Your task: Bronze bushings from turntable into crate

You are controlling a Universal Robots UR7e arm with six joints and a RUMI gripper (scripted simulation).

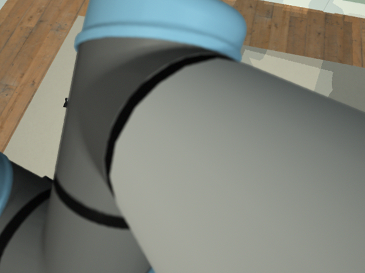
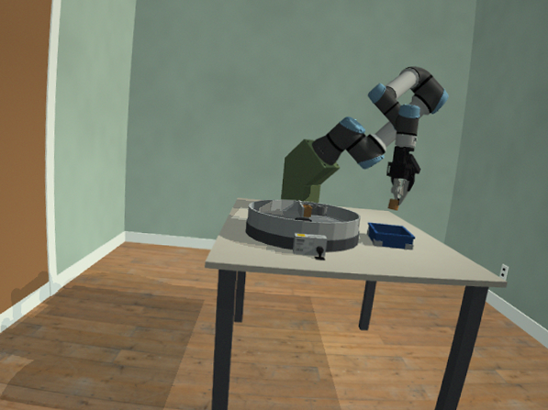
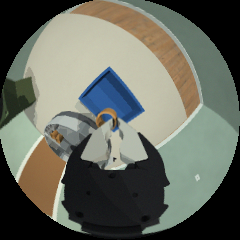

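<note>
My gripper (image 2: 395, 199) is shut on a bronze bushing (image 2: 393, 205) and holds it in the air above the blue crate (image 2: 390, 234), well clear of the table. In the wrist view the bronze bushing (image 3: 107, 118) shows as a ring at my fingertips, over the near edge of the crate (image 3: 110, 96). The grey turntable (image 2: 303, 219) stands left of the crate, and another bronze bushing (image 2: 307, 209) stands inside it. The turntable also shows in the wrist view (image 3: 65, 132) with a bronze piece (image 3: 56, 135) in it. Steel bushings are not clearly visible.
The arm fills the top view, hiding the table. A small grey control box (image 2: 310, 245) with a black knob sits at the front of the turntable. The green robot pedestal (image 2: 305, 168) stands behind the turntable. The table edge is near the crate's right side.
</note>
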